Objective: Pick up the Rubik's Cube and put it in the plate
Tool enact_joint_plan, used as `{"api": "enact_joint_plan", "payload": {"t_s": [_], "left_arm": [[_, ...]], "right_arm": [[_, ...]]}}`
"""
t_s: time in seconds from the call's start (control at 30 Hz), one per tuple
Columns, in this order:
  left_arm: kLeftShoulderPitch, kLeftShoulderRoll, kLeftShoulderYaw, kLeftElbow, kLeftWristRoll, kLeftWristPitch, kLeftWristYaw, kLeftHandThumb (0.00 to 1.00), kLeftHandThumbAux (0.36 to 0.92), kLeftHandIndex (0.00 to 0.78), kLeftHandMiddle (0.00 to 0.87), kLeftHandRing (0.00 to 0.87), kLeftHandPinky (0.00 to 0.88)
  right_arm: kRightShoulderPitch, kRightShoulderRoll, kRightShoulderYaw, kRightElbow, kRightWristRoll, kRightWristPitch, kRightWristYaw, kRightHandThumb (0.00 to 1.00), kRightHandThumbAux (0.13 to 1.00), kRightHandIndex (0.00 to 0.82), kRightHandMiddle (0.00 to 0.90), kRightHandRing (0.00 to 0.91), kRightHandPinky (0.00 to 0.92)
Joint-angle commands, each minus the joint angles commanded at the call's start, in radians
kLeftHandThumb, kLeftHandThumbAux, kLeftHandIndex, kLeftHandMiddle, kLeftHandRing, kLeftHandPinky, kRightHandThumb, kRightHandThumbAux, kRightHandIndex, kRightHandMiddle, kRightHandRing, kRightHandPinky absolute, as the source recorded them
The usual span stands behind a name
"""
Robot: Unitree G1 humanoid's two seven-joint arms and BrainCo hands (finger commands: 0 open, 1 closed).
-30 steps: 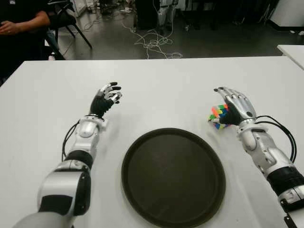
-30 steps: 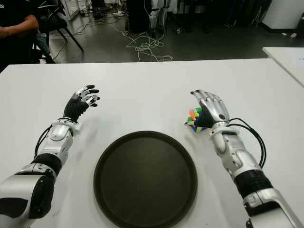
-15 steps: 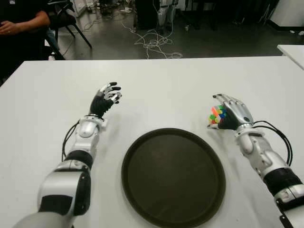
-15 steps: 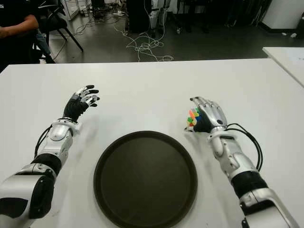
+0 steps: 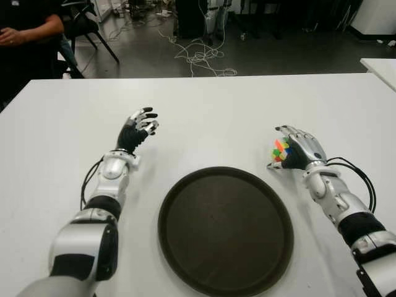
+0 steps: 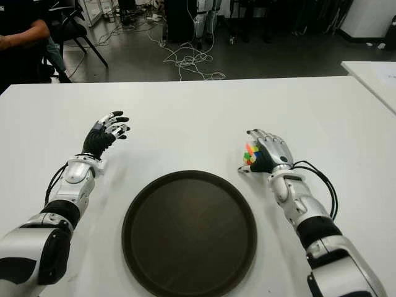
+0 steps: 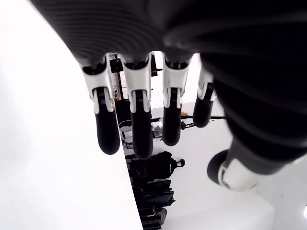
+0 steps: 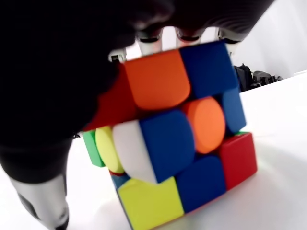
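Observation:
The Rubik's Cube [image 5: 279, 150] stands on the white table [image 5: 210, 111] just past the right rim of the dark round plate [image 5: 226, 235]. My right hand [image 5: 298, 148] covers it from the right, fingers curled over its top. In the right wrist view the cube [image 8: 172, 139] fills the frame against my palm, its lower edge on the table. My left hand [image 5: 140, 126] shows to the left of the plate with its fingers [image 7: 136, 124] spread and nothing in them. Nothing lies in the plate.
A person [image 5: 25, 31] sits beyond the table's far left corner beside a chair [image 5: 93, 28]. Cables [image 5: 201, 55] lie on the floor behind the table. Another white table [image 5: 380, 65] shows at the right edge.
My right hand has dropped lower and closed tighter over the cube, its forearm sinking toward the table. The cube has barely shifted. My left hand has not moved.

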Motion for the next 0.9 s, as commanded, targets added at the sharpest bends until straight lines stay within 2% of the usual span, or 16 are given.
{"api": "enact_joint_plan", "payload": {"t_s": [0.2,0.6,0.67,0.8,0.83,0.87,0.9], "left_arm": [[0.001,0.002,-0.001,0.000,0.001,-0.005,-0.001,0.185,0.668,0.209,0.270,0.298,0.349],[-0.001,0.006,-0.001,0.002,0.000,0.001,-0.013,0.195,0.639,0.188,0.253,0.292,0.363],[-0.001,0.006,-0.001,0.002,-0.001,0.001,-0.014,0.194,0.640,0.187,0.254,0.293,0.363],[-0.001,0.007,-0.001,0.001,0.000,0.001,-0.012,0.188,0.647,0.183,0.252,0.292,0.358],[-0.001,0.007,-0.001,0.000,0.000,0.001,-0.011,0.186,0.649,0.184,0.253,0.293,0.359],[-0.001,0.007,-0.001,0.000,0.000,0.001,-0.010,0.185,0.649,0.185,0.253,0.293,0.360],[-0.001,0.006,-0.001,0.000,0.000,0.001,-0.010,0.184,0.650,0.186,0.254,0.294,0.360]], "right_arm": [[-0.017,0.008,0.019,0.036,-0.011,0.002,-0.001,0.000,0.748,0.130,0.136,0.143,0.117],[-0.035,0.018,0.033,0.094,-0.008,0.012,-0.054,0.000,0.757,0.175,0.183,0.197,0.191],[-0.040,0.021,0.034,0.105,-0.007,0.013,-0.064,0.000,0.780,0.182,0.193,0.210,0.212],[-0.048,0.028,0.029,0.119,0.002,0.020,-0.066,0.036,0.882,0.209,0.225,0.249,0.277],[-0.050,0.029,0.028,0.120,0.005,0.023,-0.064,0.267,0.834,0.278,0.247,0.274,0.312],[-0.051,0.031,0.025,0.119,0.010,0.025,-0.061,0.415,0.802,0.322,0.261,0.290,0.335],[-0.052,0.032,0.024,0.119,0.013,0.026,-0.059,0.469,0.790,0.338,0.271,0.302,0.349]]}}
